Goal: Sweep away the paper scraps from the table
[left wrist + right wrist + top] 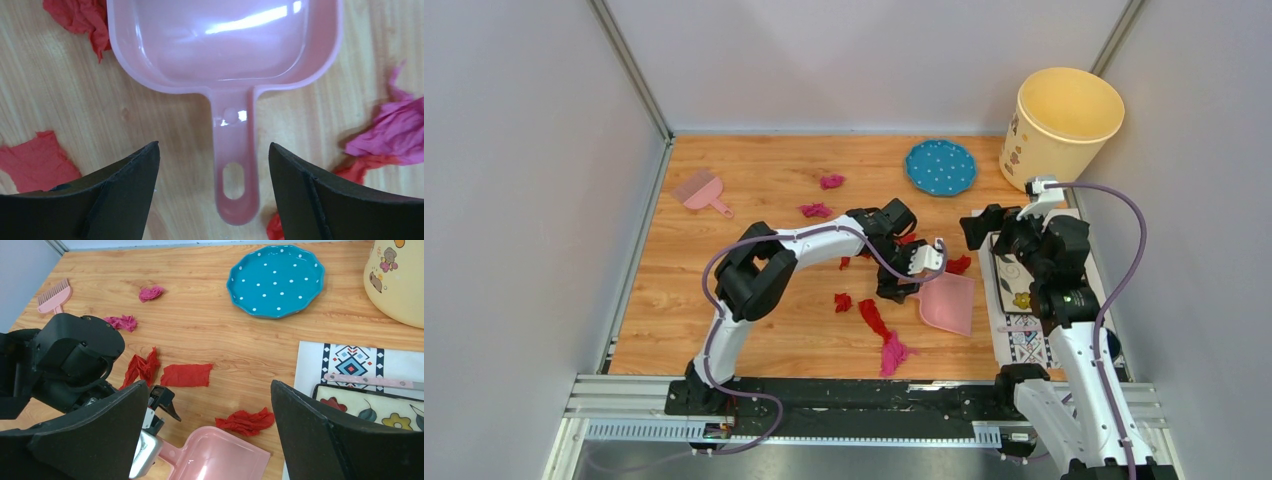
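The paper scraps are scattered over the middle of the table as red and magenta bits. Two magenta wads are found toward the far edge. A red strip and another magenta piece are found toward the near edge. More red pieces are seen around the dustpan, which is laid flat on the surface toward the right edge.

The left gripper is held at the dustpan's handle with its jaws spread wide. The handle is seen between the two fingers with a gap on each side, so nothing is gripped.

The right gripper is poised near the right edge, just beside the placemat. Its jaws are also wide apart and nothing is held between them.

A pink brush is seen near the far left corner. A blue dotted plate is placed by the far edge, and a yellow bucket is seen by the far right corner.
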You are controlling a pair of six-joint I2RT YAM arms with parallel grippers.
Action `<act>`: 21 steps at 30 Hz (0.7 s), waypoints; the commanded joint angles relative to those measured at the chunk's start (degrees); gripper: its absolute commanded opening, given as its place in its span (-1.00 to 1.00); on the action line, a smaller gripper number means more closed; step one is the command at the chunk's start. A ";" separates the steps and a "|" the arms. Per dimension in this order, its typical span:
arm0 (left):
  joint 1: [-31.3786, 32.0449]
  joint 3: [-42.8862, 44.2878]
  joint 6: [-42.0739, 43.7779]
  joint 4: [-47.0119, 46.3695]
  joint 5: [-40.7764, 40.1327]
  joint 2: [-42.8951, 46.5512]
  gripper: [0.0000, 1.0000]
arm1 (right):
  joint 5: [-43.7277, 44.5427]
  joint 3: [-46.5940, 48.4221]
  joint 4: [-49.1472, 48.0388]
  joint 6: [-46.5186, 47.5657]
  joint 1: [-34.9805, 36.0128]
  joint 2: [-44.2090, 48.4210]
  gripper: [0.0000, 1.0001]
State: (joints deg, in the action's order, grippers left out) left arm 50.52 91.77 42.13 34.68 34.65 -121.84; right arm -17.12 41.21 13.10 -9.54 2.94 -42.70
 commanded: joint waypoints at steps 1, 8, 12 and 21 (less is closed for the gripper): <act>0.10 -0.44 2.96 -3.12 -5.21 -1.12 0.68 | -0.37 2.65 -0.18 1.28 0.14 0.77 0.92; 1.07 -2.47 2.27 -2.07 -5.04 1.33 -0.56 | -0.45 3.26 -0.45 1.19 0.14 0.07 0.93; 1.07 -2.03 -1.87 -0.15 -1.97 4.50 -1.00 | -0.37 3.52 -0.53 1.10 0.14 0.07 0.92; 0.98 -0.88 -10.13 5.58 -6.69 14.78 -1.00 | 2.18 7.30 1.93 -0.74 0.14 1.47 0.92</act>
State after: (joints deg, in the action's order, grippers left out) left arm 51.29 89.62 36.82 37.47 29.71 -116.16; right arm -16.45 44.27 14.66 -9.26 2.94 -42.74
